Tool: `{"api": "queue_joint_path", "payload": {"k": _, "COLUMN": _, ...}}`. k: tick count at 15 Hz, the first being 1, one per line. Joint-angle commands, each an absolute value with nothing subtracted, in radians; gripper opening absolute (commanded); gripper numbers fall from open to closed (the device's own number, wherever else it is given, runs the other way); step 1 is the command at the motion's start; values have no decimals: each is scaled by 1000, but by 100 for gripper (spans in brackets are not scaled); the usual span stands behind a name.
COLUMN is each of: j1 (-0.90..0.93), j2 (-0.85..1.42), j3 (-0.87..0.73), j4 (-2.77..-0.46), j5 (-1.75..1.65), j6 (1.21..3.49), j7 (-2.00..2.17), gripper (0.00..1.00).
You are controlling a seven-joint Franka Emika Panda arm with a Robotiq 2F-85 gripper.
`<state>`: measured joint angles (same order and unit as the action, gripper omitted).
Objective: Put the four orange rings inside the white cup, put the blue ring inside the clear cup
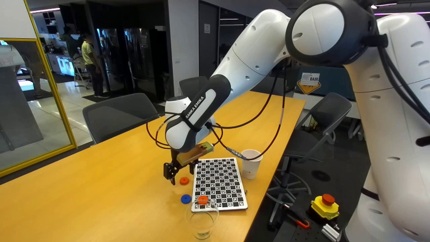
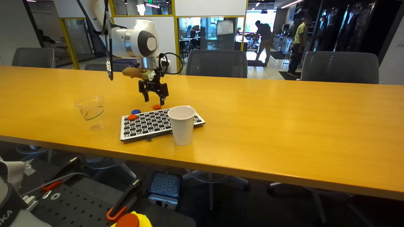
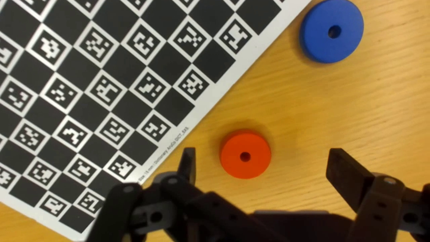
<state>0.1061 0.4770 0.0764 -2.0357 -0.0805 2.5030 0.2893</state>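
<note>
Gripper (image 3: 262,154), jaws spread, hovers over the orange ring (image 3: 256,158) lying on the table (image 3: 379,107) just beside the ChArUco board (image 3: 116,89); likely light, rigid, slightly slick, so pinch its outer edge.

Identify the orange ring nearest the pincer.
The orange ring directly on the table; the other visible orange ring sits on the checkered board.

White cup (image 2: 182,129) inside btm. hidden (both ext. views).
</note>
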Motion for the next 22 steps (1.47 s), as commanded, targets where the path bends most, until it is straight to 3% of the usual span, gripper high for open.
{"api": "queue_joint_path", "payload": {"k": 1, "j1": 114, "j2": 507, "j3": 65, "j4": -1996, "j5": -43, "j6": 2509, "j7": 246, "gripper": 100}}
{"api": "queue_joint_path", "payload": {"k": 11, "j1": 109, "j2": 535, "j3": 58, "j4": -1980, "j5": -15, "j6": 2507, "j7": 220, "gripper": 100}}
{"api": "queue_joint_path", "payload": {"k": 15, "j1": 110, "j2": 533, "j3": 56, "j4": -1986, "j5": -15, "j6": 2512, "j7": 223, "gripper": 56}}
{"api": "queue_joint_path", "payload": {"k": 20, "j1": 110, "j2": 525, "j3": 51, "j4": -1986, "j5": -14, "j6": 2510, "j7": 229, "gripper": 19}}
{"api": "queue_joint_path", "payload": {"k": 22, "j1": 110, "j2": 521, "j3": 51, "j4": -1989, "j5": -10, "j6": 2506, "j7": 232, "gripper": 18}}
